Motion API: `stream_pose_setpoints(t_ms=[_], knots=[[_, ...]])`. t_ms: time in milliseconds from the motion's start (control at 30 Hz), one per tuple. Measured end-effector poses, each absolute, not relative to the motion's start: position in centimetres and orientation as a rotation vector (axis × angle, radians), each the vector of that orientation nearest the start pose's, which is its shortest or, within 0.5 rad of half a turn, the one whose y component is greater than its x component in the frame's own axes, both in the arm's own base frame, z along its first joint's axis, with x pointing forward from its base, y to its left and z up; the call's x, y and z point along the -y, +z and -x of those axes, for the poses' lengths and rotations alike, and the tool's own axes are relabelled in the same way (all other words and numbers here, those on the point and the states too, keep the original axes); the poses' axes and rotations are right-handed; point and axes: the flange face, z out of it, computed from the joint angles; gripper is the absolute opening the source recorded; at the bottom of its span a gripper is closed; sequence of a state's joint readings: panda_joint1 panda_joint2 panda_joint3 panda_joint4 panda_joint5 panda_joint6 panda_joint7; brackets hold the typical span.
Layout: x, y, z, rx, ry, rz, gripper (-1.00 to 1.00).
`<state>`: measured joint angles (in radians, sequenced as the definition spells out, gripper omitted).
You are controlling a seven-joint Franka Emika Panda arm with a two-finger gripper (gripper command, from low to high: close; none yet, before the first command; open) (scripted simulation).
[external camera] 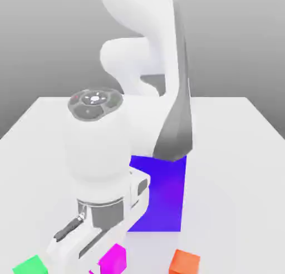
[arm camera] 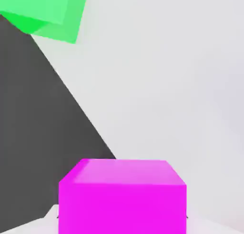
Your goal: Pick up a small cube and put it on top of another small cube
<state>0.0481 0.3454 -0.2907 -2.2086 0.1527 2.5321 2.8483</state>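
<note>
White Franka arm bent forward and down over table; hand low; two-finger gripper closed.

Magenta-pink cube; green cube; orange cube; blue-purple block; white arm.

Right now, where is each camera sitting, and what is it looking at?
Exterior view: off the arm, up high, facing the white arm over the table, with the blue block behind it and the orange cube in front.
Hand view: on the hand, close over the pink cube, with the green cube farther off.
Shared: the pink cube and the green cube.
</note>
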Motion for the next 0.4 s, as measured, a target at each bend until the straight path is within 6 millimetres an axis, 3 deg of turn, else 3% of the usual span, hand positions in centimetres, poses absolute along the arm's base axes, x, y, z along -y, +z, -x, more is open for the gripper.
stream_pose_setpoints(t_ms=[67,133,400], knots=[[18.6,22.3,-52.6,-3.135,-0.018,-0.341,-1.0],[21.1,21.3,-51.9,-3.127,-0.024,-0.462,-1.0],[21.7,18.1,-51.8,-3.112,-0.013,-0.497,-1.0]])
